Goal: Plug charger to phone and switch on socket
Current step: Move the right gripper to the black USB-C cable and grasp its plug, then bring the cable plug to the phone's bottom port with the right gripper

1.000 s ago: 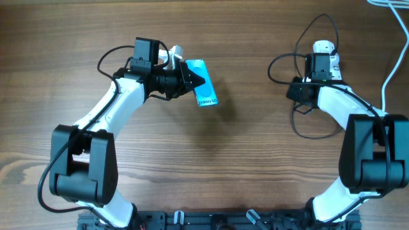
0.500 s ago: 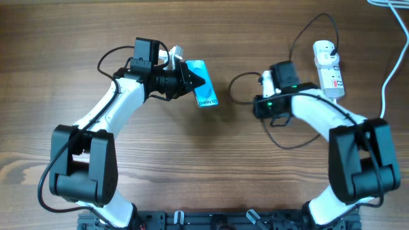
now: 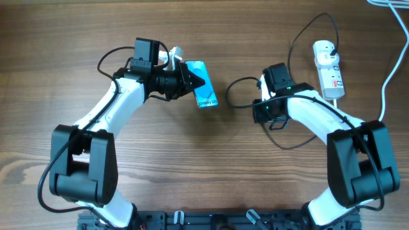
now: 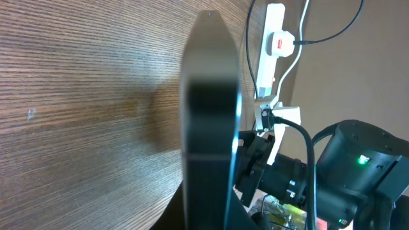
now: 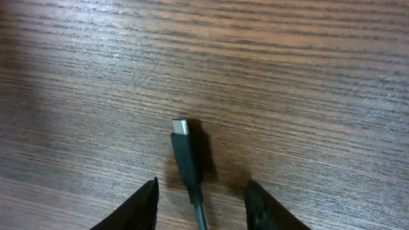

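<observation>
My left gripper (image 3: pixel 192 80) is shut on the phone (image 3: pixel 206 96), holding it face up at a tilt above the table with its cyan screen partly showing. In the left wrist view the phone (image 4: pixel 211 128) is edge-on and fills the middle. The charger's thin black cable (image 3: pixel 229 89) loops across the table from the white socket (image 3: pixel 329 73) towards my right gripper (image 3: pixel 265 112). In the right wrist view the connector tip (image 5: pixel 185 150) lies flat on the wood between the open fingers of my right gripper (image 5: pixel 201 184), which do not touch it. The socket also shows in the left wrist view (image 4: pixel 271 45).
A white cord (image 3: pixel 391 70) runs along the table's right edge from the socket. More black cable slack (image 3: pixel 284 142) lies below my right arm. The right arm (image 4: pixel 358 166) sits close beyond the phone in the left wrist view.
My right arm has swung left from the socket to the middle of the table, over the cable's tip. The left arm and the phone have not moved.
</observation>
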Robot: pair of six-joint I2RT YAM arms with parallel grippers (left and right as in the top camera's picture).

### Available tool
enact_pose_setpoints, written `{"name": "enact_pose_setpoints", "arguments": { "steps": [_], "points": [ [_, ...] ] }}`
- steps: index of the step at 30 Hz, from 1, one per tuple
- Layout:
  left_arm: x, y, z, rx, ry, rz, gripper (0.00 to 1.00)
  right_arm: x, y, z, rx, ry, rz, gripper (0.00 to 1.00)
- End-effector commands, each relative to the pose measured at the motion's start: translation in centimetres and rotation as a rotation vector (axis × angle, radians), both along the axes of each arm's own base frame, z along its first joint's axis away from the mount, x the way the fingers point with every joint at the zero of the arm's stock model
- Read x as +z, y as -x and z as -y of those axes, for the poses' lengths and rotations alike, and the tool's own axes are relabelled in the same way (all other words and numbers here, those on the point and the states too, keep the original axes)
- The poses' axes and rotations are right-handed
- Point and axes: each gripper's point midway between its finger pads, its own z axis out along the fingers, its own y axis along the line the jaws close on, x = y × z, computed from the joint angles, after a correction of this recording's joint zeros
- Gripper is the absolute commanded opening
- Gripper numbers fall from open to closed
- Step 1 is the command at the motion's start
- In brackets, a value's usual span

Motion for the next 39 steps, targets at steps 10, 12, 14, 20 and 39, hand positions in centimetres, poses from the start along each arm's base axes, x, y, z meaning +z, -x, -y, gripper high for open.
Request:
{"name": "enact_pose_setpoints", "arguments": {
  "steps": [10,12,14,20,39],
  "points": [
    [1.0,0.1,0.4,-0.023,0.030,0.014,0.04,-4.8,4.1,-1.6,0.067,-0.023,-0.181,0.05],
    [1.0,0.1,0.4,-0.023,0.030,0.016,0.04,-2.1,4.0,-5.5,0.173,-0.247,-0.176,0.05],
    [1.2,0.0,0.0,-0.021,0.044,0.015,0.04,2.4,4.6,-8.9,0.286,-0.475,-0.150,0.05],
    [9.1,-1.8,-3.6,-0.159,0.396,0.300,0.04,16.3,8.8,-13.6,0.585,-1.041,-0.002,0.05],
    [13.0,-3.0,-2.1,-0.210,0.448,0.454,0.04,19.7,2.4,-19.5,0.360,-1.219,0.139,0.04]
  ]
}}
